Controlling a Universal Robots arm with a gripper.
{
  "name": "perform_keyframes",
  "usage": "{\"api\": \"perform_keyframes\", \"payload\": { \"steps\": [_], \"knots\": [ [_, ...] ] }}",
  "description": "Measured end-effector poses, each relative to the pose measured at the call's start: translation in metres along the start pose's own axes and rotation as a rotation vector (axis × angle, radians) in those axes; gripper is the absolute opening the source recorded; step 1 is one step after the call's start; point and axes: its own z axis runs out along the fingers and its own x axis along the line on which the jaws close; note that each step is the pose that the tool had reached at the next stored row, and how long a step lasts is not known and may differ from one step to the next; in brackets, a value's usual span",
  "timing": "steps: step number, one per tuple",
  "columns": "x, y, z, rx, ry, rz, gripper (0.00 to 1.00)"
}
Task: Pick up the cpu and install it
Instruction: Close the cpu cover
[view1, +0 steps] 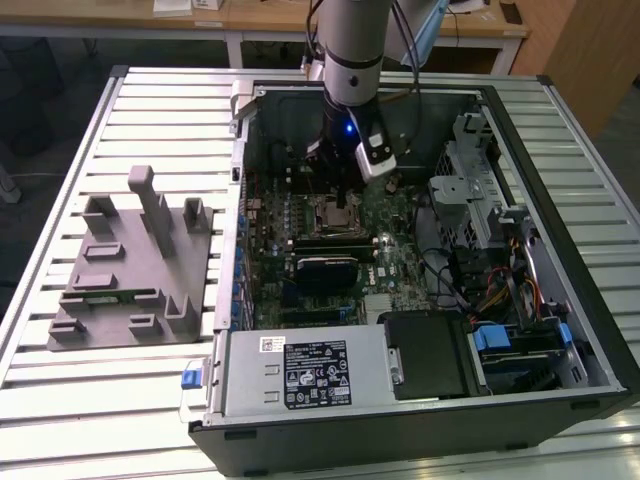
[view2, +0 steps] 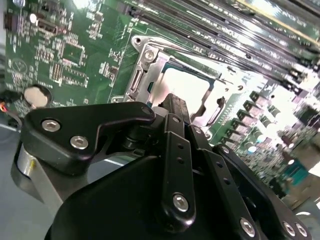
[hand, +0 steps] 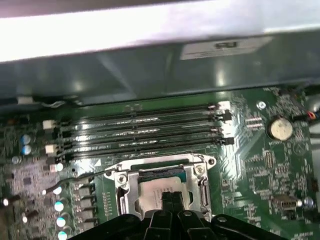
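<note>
Grey arm (view1: 352, 50), blk screwed fingers (view2: 176, 150)

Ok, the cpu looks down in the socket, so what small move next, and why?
Probably a slow, straight lift clear. The cpu lies flat inside the socket frame, and the gripper is shut just over it, not clamped on it, so it seems released.

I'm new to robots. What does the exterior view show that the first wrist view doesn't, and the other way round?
Exterior view: the whole open computer case, the arm reaching into it, and a grey holder block on the slatted table beside the case.
First wrist view: close up, the memory slots, a coin battery, and the gripper with its tips together over the pale cpu.
Shared: the green motherboard and the metal-framed socket.
</note>
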Motion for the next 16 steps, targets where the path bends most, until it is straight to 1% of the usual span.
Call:
{"api": "perform_keyframes", "payload": {
  "steps": [2,3,10,13,16],
  "knots": [
    [0.0,0.0,0.0003,0.0001,0.0003,-0.031,0.11],
    [0.0,-0.0002,0.0004,0.0014,0.0003,-0.037,0.11],
    [0.0,-0.0055,0.002,0.002,0.0,-0.032,0.11],
    [0.0029,-0.0059,0.0027,0.0022,0.0,-0.031,0.11],
    [0.008,-0.0065,0.003,0.0022,0.0001,-0.031,0.11]
  ]
}}
